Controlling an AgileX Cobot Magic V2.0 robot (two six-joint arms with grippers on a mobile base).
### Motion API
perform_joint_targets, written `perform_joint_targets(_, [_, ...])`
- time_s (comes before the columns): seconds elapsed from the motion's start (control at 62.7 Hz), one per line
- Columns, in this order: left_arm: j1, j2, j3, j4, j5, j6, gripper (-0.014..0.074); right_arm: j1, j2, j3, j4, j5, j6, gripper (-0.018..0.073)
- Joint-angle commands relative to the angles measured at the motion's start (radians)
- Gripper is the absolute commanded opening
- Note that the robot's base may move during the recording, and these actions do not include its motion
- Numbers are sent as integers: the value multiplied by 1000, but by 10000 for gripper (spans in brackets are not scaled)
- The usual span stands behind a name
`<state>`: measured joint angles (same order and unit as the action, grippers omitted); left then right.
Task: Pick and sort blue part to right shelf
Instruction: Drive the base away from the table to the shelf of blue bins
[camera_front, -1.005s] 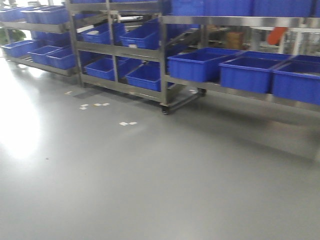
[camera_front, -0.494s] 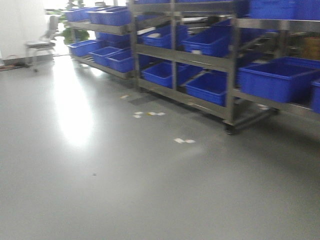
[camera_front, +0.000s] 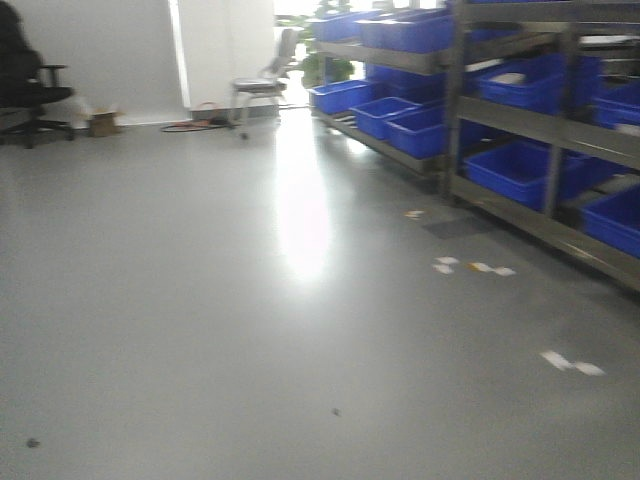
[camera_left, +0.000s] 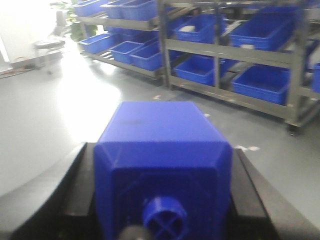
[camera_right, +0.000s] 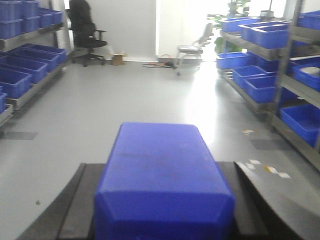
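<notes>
- Left tool (camera_left: 161, 150) clamps a blue part (camera_left: 150, 125); right tool (camera_right: 161, 167) clamps a second blue part (camera_right: 160, 150).
- Likely transit: right shelf (camera_left: 225, 50) stands well ahead of left tool.
- Next: close in over a bin (camera_left: 262, 82), release.

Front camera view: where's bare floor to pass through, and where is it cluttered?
Bare: the grey floor from the black office chair at back left across to the steel rack on the right. Crowded: the rack's shelves, packed with blue bins, and the floor strip along its foot, dotted with paper scraps.
</notes>
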<state>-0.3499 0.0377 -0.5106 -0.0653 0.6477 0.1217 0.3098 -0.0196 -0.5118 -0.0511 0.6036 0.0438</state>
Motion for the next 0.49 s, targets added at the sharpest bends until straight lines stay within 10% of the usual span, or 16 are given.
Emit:
perform_joint_targets(0.0, [-6,16,-24,-6,-88,-5,281,-2,18,-30,-7,-94,-7,260])
perform_joint_targets(0.478, [-6,16,-24,-6,-88,-5,281,-2,18,-30,-7,-94,-7,260])
